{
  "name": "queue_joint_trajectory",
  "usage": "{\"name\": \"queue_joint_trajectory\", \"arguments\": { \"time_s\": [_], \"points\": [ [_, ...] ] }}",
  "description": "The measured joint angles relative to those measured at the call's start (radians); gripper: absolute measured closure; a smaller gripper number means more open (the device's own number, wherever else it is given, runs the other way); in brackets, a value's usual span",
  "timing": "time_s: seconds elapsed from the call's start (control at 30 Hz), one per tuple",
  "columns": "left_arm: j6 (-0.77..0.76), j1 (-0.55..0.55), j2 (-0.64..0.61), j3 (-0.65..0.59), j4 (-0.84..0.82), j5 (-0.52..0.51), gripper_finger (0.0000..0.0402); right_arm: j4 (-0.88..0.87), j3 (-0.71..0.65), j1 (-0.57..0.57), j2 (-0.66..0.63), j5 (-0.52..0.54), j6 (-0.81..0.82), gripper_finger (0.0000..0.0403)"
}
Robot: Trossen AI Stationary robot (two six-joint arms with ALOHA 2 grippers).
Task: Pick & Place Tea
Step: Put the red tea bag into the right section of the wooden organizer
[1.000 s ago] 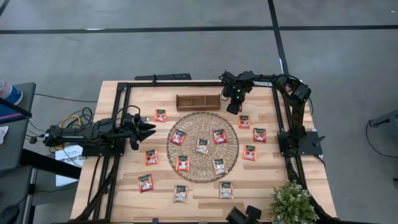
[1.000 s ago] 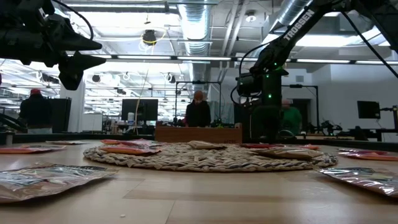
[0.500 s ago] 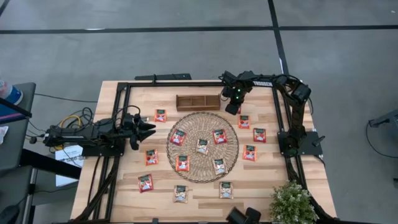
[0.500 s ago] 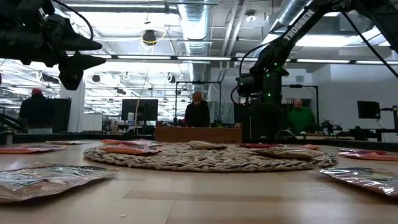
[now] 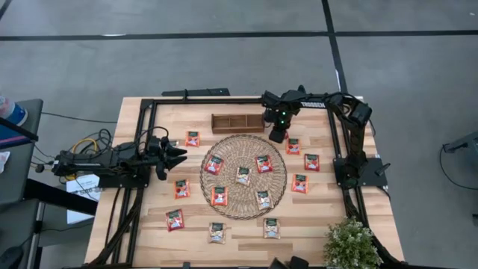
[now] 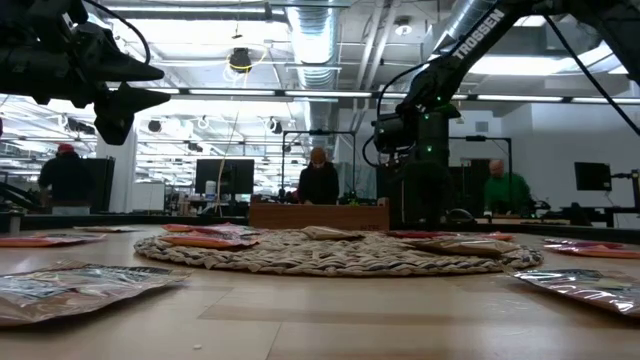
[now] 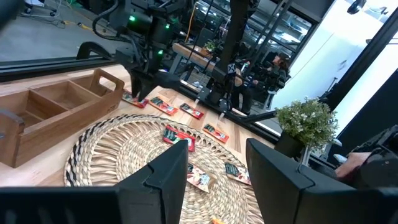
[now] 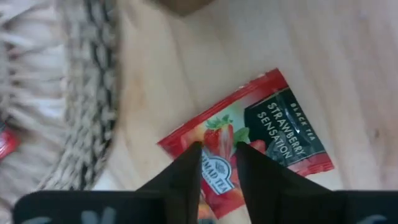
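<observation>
1. The wooden tray [image 5: 237, 122] is sitting in the upper middle of the high view, just above the round woven mat [image 5: 243, 176]; the left wrist view is showing its compartments bare.
2. The mat is carrying five tea sachets [image 5: 243, 175]. The rest are lying on the table [image 5: 142, 239] around it: three to the left and lower left, two below, four to the right.
3. Sachets are looking small, flat and square; some red-orange, others pale with dark tops.
4. The right gripper [image 8: 217, 167] is pointing down over the red sachet [image 8: 249, 148] nearest the tray's right end, just off the mat's edge. Its fingers are standing slightly apart, a narrow gap between them, the tips at the packet's face; nothing is pinched between them.
5. The packet's label is reading "STRAWBERRY SENSATION" and "BLACK TEA" on a dark panel, with strawberry pictures and a crest reading "AHMAD TEA".
6. The right arm is reading "TROSSEN" in the low view.
7. The left gripper [image 5: 179, 155] is waiting at the left of the high view, fingers spread, holding nothing.
</observation>
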Motion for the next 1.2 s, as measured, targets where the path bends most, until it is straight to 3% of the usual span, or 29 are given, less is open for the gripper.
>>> {"name": "queue_joint_trajectory", "arguments": {
  "time_s": [0.17,0.37,0.77,1.2],
  "points": [
    [0.0,0.0,0.0,0.0,0.0,0.0,0.0247,-0.129,0.095,0.013,-0.002,0.003,-0.055,0.0279],
    [0.0,0.0,0.0,0.0,0.0,0.0,0.0247,-0.144,0.193,0.001,-0.004,0.008,-0.172,0.0263],
    [0.029,0.0,0.0,0.0,0.0,0.0,0.0247,-0.097,0.157,-0.067,-0.003,0.04,-0.22,0.0201],
    [0.023,0.0,0.0,0.0,0.0,-0.003,0.0247,-0.09,0.157,-0.063,0.088,0.065,-0.178,0.0195]
  ]
}}
